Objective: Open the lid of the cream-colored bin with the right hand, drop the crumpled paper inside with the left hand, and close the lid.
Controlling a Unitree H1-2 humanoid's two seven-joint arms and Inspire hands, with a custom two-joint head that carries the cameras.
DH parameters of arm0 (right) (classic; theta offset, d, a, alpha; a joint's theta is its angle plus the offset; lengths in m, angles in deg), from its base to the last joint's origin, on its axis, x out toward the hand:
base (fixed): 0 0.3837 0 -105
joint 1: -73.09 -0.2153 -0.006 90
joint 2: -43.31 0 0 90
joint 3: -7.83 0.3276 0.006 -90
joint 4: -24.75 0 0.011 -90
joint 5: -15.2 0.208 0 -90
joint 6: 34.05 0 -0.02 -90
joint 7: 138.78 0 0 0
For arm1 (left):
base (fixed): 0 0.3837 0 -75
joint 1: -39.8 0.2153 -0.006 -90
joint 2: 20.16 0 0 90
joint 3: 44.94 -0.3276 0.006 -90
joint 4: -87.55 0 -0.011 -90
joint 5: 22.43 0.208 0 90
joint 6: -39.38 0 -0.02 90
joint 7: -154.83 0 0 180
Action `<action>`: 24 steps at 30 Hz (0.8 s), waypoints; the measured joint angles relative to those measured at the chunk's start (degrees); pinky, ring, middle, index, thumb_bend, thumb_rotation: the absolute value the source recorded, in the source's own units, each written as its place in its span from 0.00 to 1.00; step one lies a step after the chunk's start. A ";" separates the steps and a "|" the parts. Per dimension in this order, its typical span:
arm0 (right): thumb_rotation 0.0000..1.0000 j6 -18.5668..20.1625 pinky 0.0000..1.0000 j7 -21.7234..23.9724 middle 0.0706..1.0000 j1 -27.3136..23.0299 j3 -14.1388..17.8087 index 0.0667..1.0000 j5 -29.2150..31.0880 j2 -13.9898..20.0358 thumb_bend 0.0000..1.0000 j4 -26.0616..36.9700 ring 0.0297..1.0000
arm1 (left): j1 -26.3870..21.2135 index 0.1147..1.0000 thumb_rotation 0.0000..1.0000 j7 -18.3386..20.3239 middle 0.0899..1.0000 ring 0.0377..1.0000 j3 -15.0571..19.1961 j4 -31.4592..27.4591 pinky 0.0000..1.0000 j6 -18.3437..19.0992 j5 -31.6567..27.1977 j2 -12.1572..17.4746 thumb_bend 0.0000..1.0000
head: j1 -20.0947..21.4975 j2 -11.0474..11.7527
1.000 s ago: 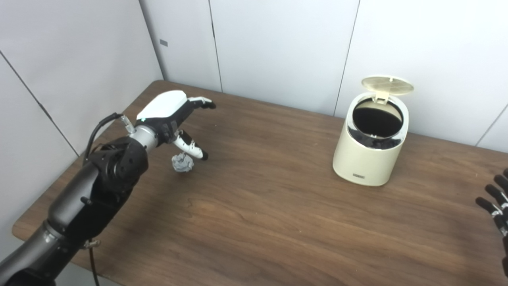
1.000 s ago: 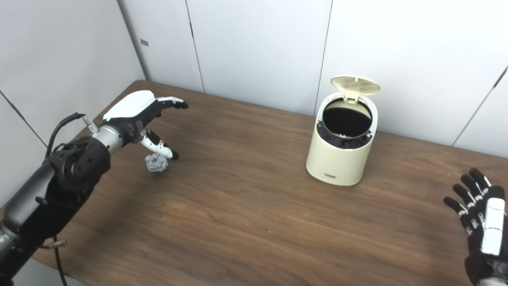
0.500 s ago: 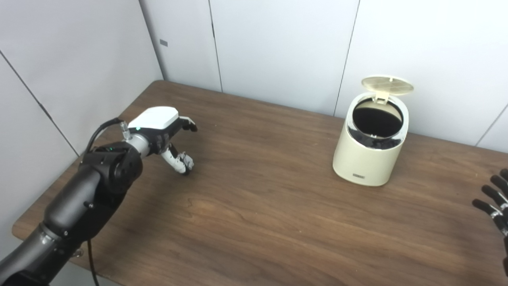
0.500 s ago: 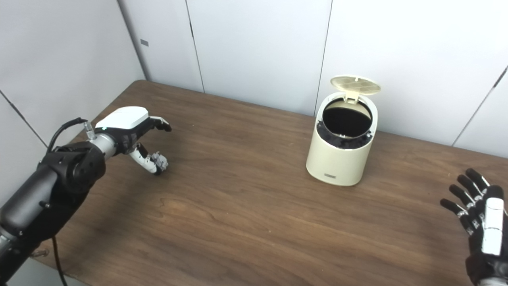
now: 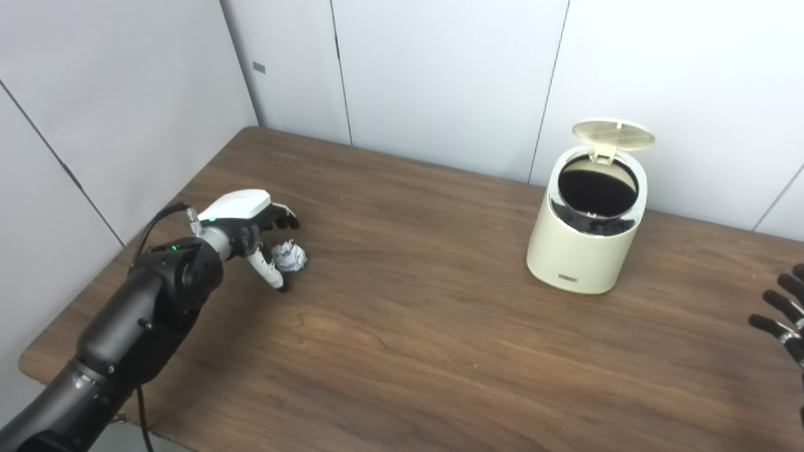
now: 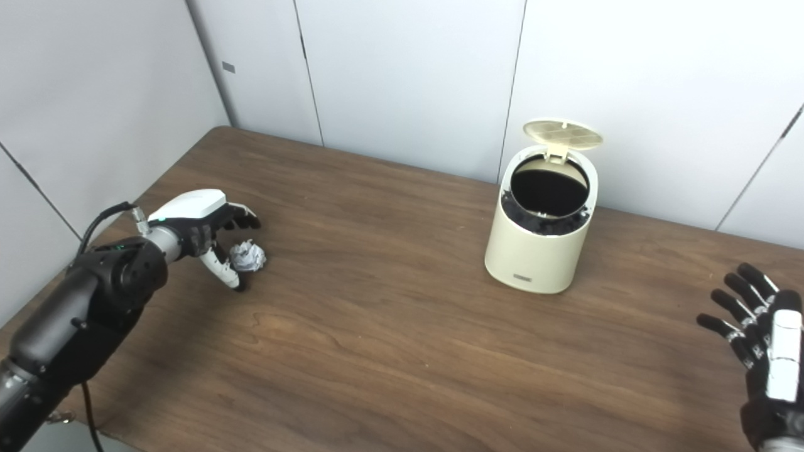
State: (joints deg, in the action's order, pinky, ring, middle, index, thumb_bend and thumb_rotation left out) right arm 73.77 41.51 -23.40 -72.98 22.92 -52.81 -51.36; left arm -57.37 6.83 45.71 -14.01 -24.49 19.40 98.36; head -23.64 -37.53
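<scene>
The cream-colored plastic bin (image 5: 584, 235) stands at two o'clock on the brown wooden desk (image 5: 427, 351), lid (image 5: 613, 134) already up; crumpled grey paper (image 5: 289, 256) lies at nine o'clock, left hand (image 5: 254, 229) fingers (image 5: 269, 273) cupped around it, unlifted; right hand (image 6: 763, 342) open, idle.

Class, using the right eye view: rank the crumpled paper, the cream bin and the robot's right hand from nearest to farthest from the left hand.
1. Crumpled paper, right at the left hand, between its fingers.
2. Cream bin, mid-table toward the back, lid up.
3. Right hand, far right edge.
</scene>
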 measured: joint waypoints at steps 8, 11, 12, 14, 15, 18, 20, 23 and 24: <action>0.93 0.07 0.64 -0.20 0.83 0.00 0.04 0.81 0.24 -0.02 0.48 0.19 0.80 | 0.00 0.72 0.00 -2.34 0.76 0.74 -0.42 1.92 0.64 -0.40 -1.39 -0.20 0.88 | 0.26 -0.18; 0.93 0.21 0.64 -0.22 0.83 0.00 0.14 0.81 0.66 -0.11 0.48 0.26 0.80 | -0.02 0.72 0.00 -2.37 0.76 0.71 -0.52 1.90 0.62 -0.13 -1.51 -0.24 0.86 | 0.26 -0.18; 0.93 0.34 0.64 -0.24 0.83 0.00 0.15 0.81 0.68 -0.12 0.48 0.38 0.80 | -0.04 0.72 0.00 -2.37 0.76 0.70 -0.51 1.90 0.61 0.02 -1.52 -0.26 0.86 | 0.26 -0.18; 0.93 0.56 0.66 -0.31 0.83 0.00 0.12 0.81 0.66 -0.12 0.48 0.78 0.80 | -0.07 0.71 0.00 -2.41 0.75 0.68 -0.46 1.88 0.60 0.16 -1.55 -0.38 0.85 | 0.26 -0.44; 0.93 0.66 0.67 -0.33 0.83 0.00 0.11 0.81 0.64 -0.12 0.48 0.95 0.81 | -0.07 0.71 0.00 -2.52 0.74 0.67 -0.43 1.88 0.59 0.16 -1.60 -0.44 0.85 | 0.35 -0.53; 0.92 1.17 0.68 -0.44 0.82 0.00 0.06 0.81 0.47 -0.12 0.47 1.29 0.81 | -0.02 0.69 0.00 -3.03 0.73 0.66 -0.42 1.85 0.58 0.12 -1.68 -0.59 0.85 | 0.35 -0.53; 0.94 1.67 0.71 -0.70 0.83 0.00 0.04 0.82 0.27 -0.13 0.45 1.74 0.82 | 0.15 0.68 0.00 -3.71 0.72 0.65 -0.45 1.82 0.57 0.09 -1.67 -0.73 0.85 | 0.35 -0.53; 0.95 2.21 0.71 -0.87 0.83 -0.01 0.06 0.82 0.23 -0.13 0.44 1.93 0.83 | 0.39 0.66 0.00 -4.25 0.70 0.62 -0.44 1.78 0.54 0.11 -1.59 -0.79 0.85 | 0.44 -0.70; 0.95 2.24 0.70 -0.86 0.83 -0.01 0.05 0.82 0.23 -0.13 0.44 1.93 0.82 | 0.44 0.66 0.00 -4.26 0.70 0.61 -0.44 1.70 0.54 0.16 -1.56 -0.80 0.84 | 0.44 -0.70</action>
State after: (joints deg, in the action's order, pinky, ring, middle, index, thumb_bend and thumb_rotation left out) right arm 76.01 40.65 -23.42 -72.93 23.16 -52.94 -49.43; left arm -56.93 2.56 45.27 -12.31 -24.33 17.84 97.56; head -23.20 -38.23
